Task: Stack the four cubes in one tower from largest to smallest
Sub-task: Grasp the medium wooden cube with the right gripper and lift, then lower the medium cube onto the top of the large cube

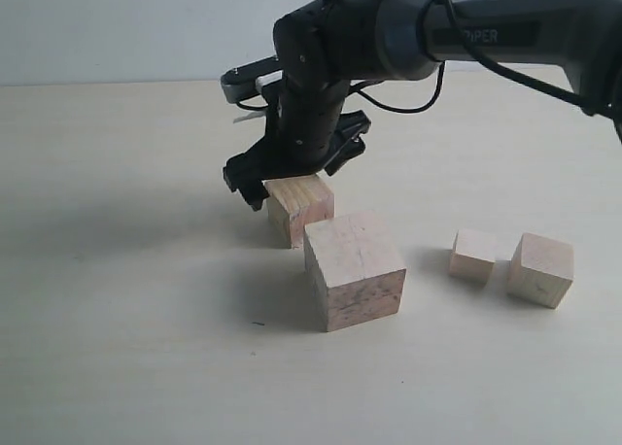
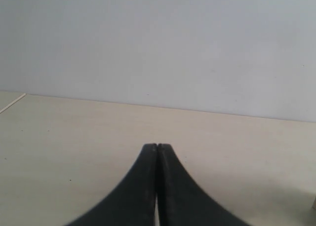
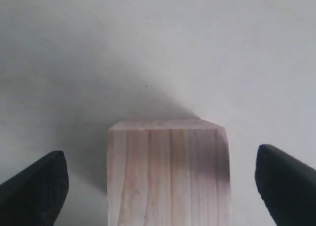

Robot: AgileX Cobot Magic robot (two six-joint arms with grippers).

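Pale beige tabletop (image 1: 117, 358), blank whitish wall (image 1: 107, 27)

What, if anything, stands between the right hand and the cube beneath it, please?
Nothing visible does. The open right hand sits over the second-largest cube, with its fingers on either side and a bare gap between each and the cube.

The exterior view looks obliquely down at the tabletop (image 1: 117, 367) from close by, with the wall (image 1: 117, 27) at 12 o'clock. The right wrist view looks past the right hand (image 3: 160, 186), very near one cube (image 3: 168, 171); the exterior view shows that cube almost exactly at centre. The left wrist view skims the tabletop toward the wall, past the left hand (image 2: 157, 148).
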